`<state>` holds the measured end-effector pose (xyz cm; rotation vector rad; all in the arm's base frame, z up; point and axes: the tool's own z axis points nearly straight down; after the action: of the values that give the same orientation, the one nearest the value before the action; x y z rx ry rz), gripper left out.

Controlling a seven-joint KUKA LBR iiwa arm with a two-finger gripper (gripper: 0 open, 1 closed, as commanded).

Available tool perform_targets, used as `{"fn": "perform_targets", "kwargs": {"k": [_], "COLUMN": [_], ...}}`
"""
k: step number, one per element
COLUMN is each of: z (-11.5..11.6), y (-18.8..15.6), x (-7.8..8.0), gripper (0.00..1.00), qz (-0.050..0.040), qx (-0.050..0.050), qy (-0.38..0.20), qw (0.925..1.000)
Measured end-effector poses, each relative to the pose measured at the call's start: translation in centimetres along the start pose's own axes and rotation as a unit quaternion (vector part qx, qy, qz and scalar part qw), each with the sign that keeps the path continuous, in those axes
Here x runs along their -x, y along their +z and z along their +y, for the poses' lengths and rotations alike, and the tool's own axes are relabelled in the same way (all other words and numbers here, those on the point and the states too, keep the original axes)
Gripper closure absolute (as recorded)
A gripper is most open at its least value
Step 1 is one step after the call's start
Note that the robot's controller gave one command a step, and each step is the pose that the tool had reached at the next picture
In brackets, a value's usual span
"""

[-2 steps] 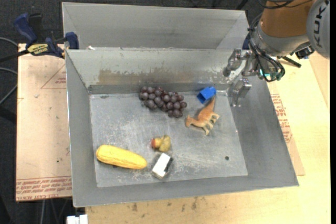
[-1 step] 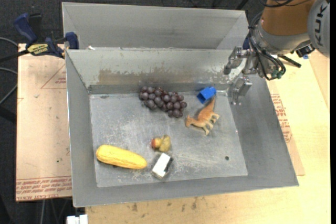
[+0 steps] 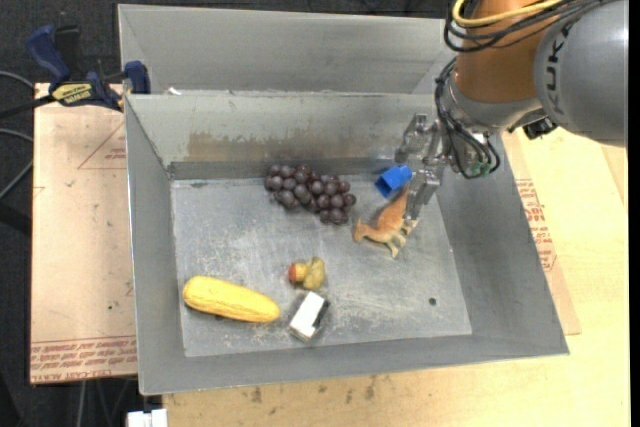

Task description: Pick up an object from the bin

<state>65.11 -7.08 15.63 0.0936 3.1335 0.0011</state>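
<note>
On my camera view, the gripper (image 3: 418, 195) hangs at the right end of the bin (image 3: 300, 130), near the back wall. I cannot tell whether it is open or closed. Right at its tip lies an orange toy animal (image 3: 384, 226), just down and to the left of it in the picture. The toy's long axis slants up toward the tool. A blue block (image 3: 394, 179) sits just beside the gripper, and the grapes (image 3: 310, 192) are further left. I judge the toy nearest. The corn cob (image 3: 230, 300) and white block (image 3: 308, 315) lie close together, at the front.
</note>
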Motion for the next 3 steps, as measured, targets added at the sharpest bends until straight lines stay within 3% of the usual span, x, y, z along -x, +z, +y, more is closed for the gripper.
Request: {"fn": "perform_targets", "kwargs": {"k": [1, 2, 3], "z": [6.3, 6.3, 11.9], "y": [0.5, 2.1, 8.5], "x": [-0.8, 0.0, -0.3], "gripper": [0.00, 0.00, 0.00], "qz": [0.0055, 0.0007, 0.0007], "qx": [0.000, 0.001, 0.000], "qy": [-0.002, -0.006, 0.037], "qw": [1.0000, 1.0000, 0.9993]}}
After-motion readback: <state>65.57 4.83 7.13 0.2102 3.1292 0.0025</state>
